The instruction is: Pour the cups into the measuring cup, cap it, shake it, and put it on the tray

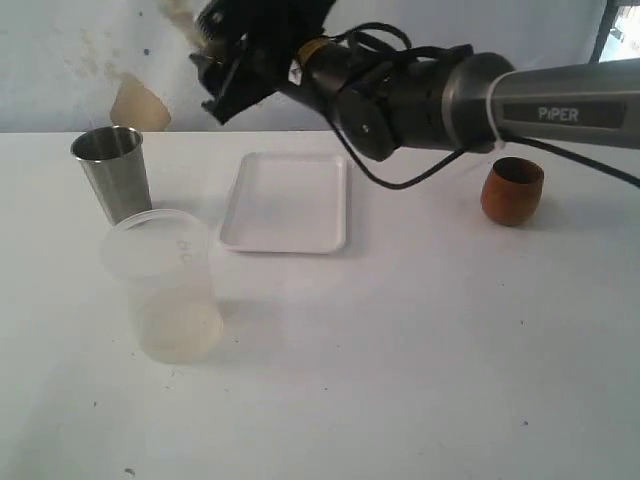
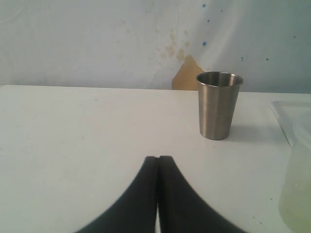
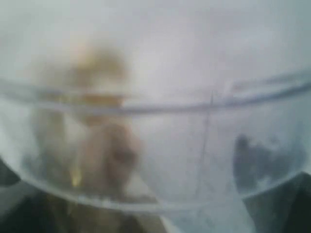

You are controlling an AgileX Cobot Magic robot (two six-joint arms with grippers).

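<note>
My right gripper (image 1: 215, 55) is raised high at the back left, above the table, shut on the measuring cup (image 1: 183, 18). The cup shows only as a blurred pale shape with yellowish contents. In the right wrist view the clear measuring cup (image 3: 160, 145) fills the frame, blurred, with brownish liquid inside. I cannot make out the cap. The steel tumbler (image 1: 112, 172) stands upright at the left; the left wrist view shows it as well (image 2: 218, 104). The wooden cup (image 1: 512, 190) stands at the right. The white tray (image 1: 290, 200) lies bare in the middle. My left gripper (image 2: 158, 158) is shut on nothing.
A wide frosted plastic tub (image 1: 165, 290) stands in front of the steel tumbler, with a little yellowish liquid at its bottom. The right arm (image 1: 450, 100) stretches across above the tray's far side. A brown patch (image 1: 138, 103) marks the back wall.
</note>
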